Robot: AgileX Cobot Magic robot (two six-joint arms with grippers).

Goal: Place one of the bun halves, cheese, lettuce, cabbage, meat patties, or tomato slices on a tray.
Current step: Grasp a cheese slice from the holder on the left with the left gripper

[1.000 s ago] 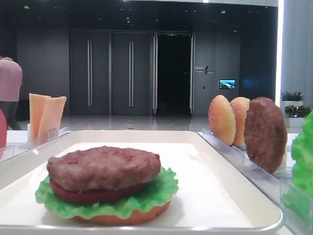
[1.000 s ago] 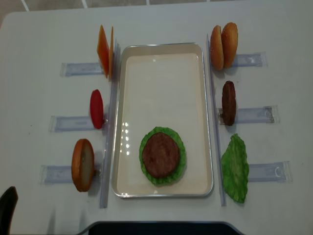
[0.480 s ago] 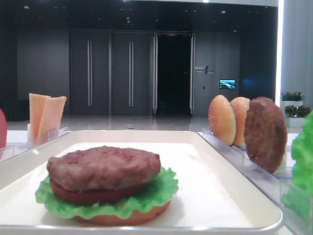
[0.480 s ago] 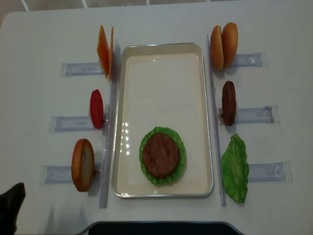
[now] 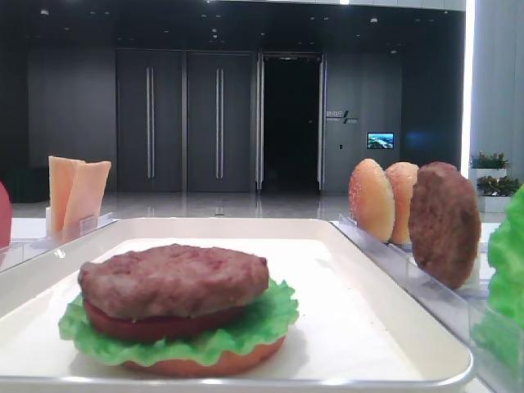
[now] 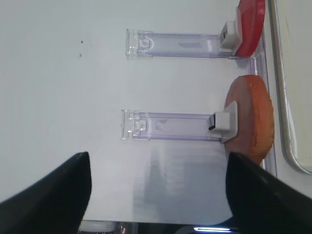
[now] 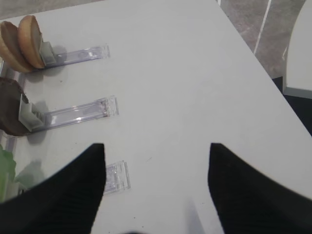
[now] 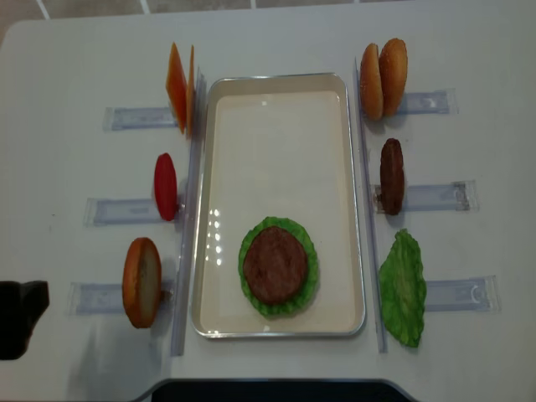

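White table (image 8: 276, 33) holding tray (image 8: 280, 82), dark hall doors (image 5: 184, 123) behind, both end effectors spread wide, empty.

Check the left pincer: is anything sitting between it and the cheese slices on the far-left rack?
Yes. From the open left pincer at the table's near-left edge, the upright round golden-orange bun half and the upright dark red tomato slice stand on racks along the line to the pale orange square cheese slices. Going over them looks clear.

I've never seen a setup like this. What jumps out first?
A half-built burger: a meat patty on lettuce, at the near end of the white tray. Spare bun halves, cheese slices and a tomato slice stand upright in clear racks alongside.
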